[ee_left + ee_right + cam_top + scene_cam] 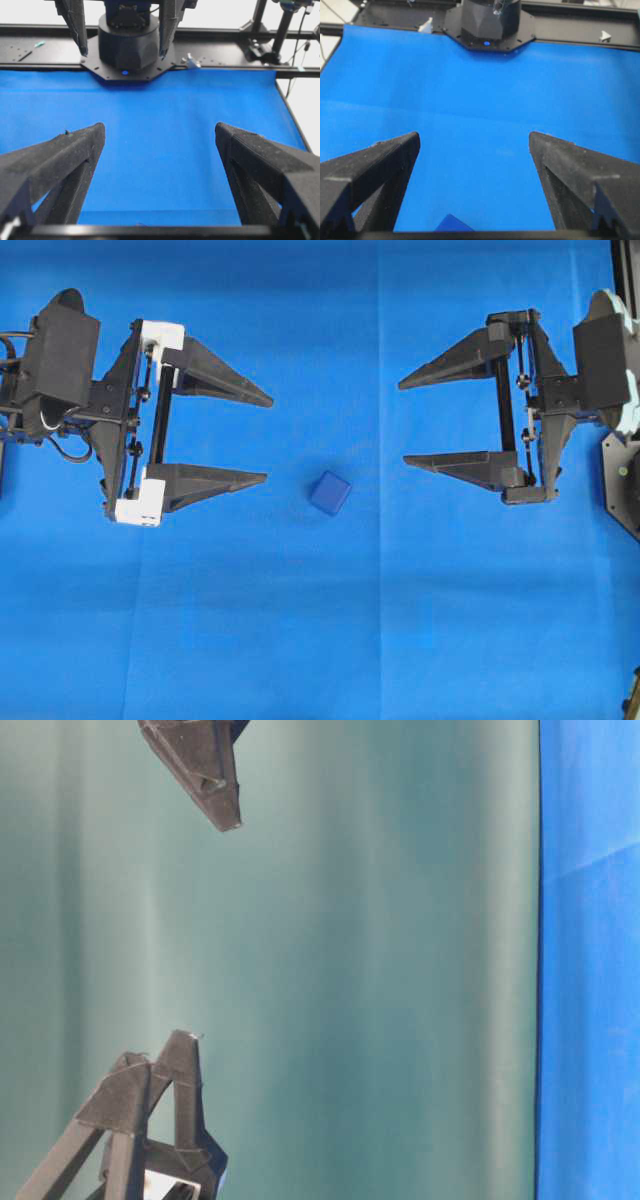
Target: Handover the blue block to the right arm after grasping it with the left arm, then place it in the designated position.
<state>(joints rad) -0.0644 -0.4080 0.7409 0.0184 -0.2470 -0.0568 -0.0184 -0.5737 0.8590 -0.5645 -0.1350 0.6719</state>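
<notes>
We see the blue block point(330, 492), a small dark-blue cube with rounded edges, lying on the bright blue cloth point(320, 640) that covers the table. In the overhead view it rests a little below the middle, between the two grippers and apart from both. Nothing touches it. It sits slightly turned, so one corner points toward the bottom of this view.

To the left of the block is the left arm's gripper point(270, 438), black with white plastic brackets and loose cables behind it. Its two long pointed fingers stand wide apart and hold nothing. The lower finger tip is the nearer one to the block, but there is a clear gap between them.

To the right is the right arm's gripper point(401, 422), all black with a pale grey-green piece at the wrist. Its fingers are also spread wide, with nothing between them, and they point toward the left gripper.

In the right wrist view a dark-blue corner point(452, 223) shows at the bottom edge between the fingers; we think it is the block. In the left wrist view we see only cloth between the fingers point(65, 160).

No container is visible in any view.
</notes>
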